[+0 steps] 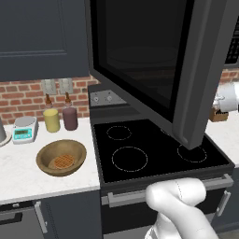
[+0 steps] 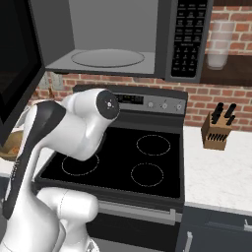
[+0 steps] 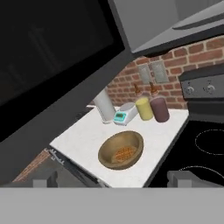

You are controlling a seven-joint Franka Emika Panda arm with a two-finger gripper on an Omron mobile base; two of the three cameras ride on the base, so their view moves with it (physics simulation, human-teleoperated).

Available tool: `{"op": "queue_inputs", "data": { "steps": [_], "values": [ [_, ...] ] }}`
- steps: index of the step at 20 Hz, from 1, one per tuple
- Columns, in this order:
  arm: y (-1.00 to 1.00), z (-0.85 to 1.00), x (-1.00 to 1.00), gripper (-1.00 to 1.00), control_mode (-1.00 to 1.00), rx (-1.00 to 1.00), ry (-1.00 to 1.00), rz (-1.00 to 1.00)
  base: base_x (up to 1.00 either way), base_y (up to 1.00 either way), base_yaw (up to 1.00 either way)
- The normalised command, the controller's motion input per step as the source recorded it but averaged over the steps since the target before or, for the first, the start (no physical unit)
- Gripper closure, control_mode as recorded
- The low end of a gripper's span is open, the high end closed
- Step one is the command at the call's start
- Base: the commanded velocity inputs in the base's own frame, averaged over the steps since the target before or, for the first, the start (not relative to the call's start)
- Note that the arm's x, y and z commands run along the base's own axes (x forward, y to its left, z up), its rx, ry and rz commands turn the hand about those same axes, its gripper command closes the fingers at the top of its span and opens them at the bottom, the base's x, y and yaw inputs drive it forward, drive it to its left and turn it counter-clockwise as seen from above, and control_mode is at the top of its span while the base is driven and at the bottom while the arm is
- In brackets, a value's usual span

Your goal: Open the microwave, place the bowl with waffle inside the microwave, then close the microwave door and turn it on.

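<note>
Left base view shows the bowl [image 1: 61, 158] resting on the white counter [image 1: 28, 172] left of the black stove [image 1: 154, 154], with the waffle [image 1: 64, 162] lying flat in its bottom. Behind it, against the brick wall, stand a yellow bottle [image 1: 52, 117] and a dark red bottle [image 1: 70, 115] side by side, with a small kitchen scale [image 1: 25, 129] to their left. The microwave door [image 1: 154, 60] is swung wide open and hangs over the stove, its grey bar handle [image 1: 205, 70] toward the camera. In the right base view the microwave [image 2: 123, 39] shows its pale cavity and round glass turntable [image 2: 108, 58], with the button panel [image 2: 188, 37] to the right. A knife block [image 2: 217, 129] sits on the counter right of the stove. In the hand view the gripper [image 3: 113, 179] has its 2 fingertips [image 3: 43, 180] spread wide apart, grasping nothing, above and apart from the bowl.
</note>
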Motion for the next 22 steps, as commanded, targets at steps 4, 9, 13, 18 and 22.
{"op": "queue_inputs", "data": {
  "steps": [4,9,13,18,22],
  "values": [
    [0.4,0.0,0.14,-1.0,-1.0,0.08,0.0,0.14,0.0,0.0,0.0],
    [0.47,0.0,0.22,-1.0,-1.0,0.0,0.1,0.25,0.0,0.0,0.0],
    [0.52,0.0,0.2,-1.0,-1.0,0.0,0.17,0.37,0.0,0.0,0.0],
    [0.61,0.0,0.08,-1.0,-1.0,0.0,0.14,0.41,0.0,0.0,0.0],
    [0.61,0.0,0.0,-1.0,-1.0,0.0,0.0,0.39,0.0,0.0,0.0]
  ]
}}
